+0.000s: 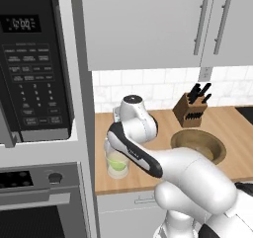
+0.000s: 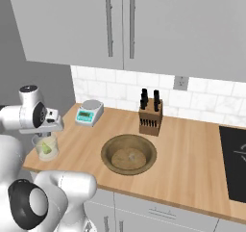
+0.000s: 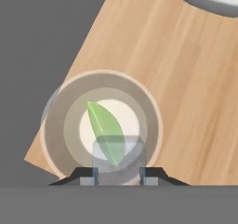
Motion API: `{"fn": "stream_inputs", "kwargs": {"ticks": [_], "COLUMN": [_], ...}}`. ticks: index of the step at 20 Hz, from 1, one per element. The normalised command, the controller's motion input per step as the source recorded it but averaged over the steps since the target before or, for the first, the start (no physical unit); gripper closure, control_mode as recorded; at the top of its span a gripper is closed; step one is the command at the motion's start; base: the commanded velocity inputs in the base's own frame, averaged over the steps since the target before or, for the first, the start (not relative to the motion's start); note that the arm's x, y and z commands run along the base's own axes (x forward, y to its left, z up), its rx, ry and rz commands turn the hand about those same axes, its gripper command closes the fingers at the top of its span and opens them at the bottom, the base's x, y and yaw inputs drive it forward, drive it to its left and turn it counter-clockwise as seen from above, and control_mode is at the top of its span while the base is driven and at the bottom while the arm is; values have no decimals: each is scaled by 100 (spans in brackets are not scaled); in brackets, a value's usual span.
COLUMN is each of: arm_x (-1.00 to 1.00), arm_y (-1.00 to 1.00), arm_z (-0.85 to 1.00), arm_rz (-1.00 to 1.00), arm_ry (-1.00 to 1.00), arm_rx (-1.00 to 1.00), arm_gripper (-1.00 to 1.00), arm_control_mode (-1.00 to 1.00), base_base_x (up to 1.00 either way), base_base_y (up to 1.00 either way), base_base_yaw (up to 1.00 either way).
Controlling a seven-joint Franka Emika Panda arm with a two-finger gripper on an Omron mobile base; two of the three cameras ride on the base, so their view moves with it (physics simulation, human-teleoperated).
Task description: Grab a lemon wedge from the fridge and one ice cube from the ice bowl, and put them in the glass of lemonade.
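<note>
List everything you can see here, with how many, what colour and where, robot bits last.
Glass: one, clear, pale green drink, counter's left front corner.
Lemon wedge: one, yellow-green, in the glass.
Ice cube: one, translucent grey, between the claw fingers above the glass.
Bowl: one, brown, mid counter.
Scale: one, teal and white, back left.
Knife block: one, brown, black handles, by the wall.
Counter: one, light wood.
Microwave: one, black, left.
Cupboards: grey, overhead.
Claw: one, dark tips, shut on the ice cube.

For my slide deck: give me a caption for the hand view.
Gripper holding an ice cube directly above the glass of lemonade, lemon wedge already inside.
</note>
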Motion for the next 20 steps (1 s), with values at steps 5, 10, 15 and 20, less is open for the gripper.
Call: {"fn": "stream_inputs", "kwargs": {"ticks": [5,10,15,20], "arm_x": [0,10,18,5], "arm_y": [10,11,12,5], "arm_z": [0,0,-1,-4], "arm_rz": [0,0,0,0], "arm_ry": [0,5,7,1], "arm_rx": [0,0,-1,0], "arm_gripper": [100,100,100,100], "arm_control_mode": [-100,-100,-100,-100], "base_base_x": [0,0,0,0], "base_base_y": [0,0,0,0], "base_base_yaw": [0,0,0,0]}}
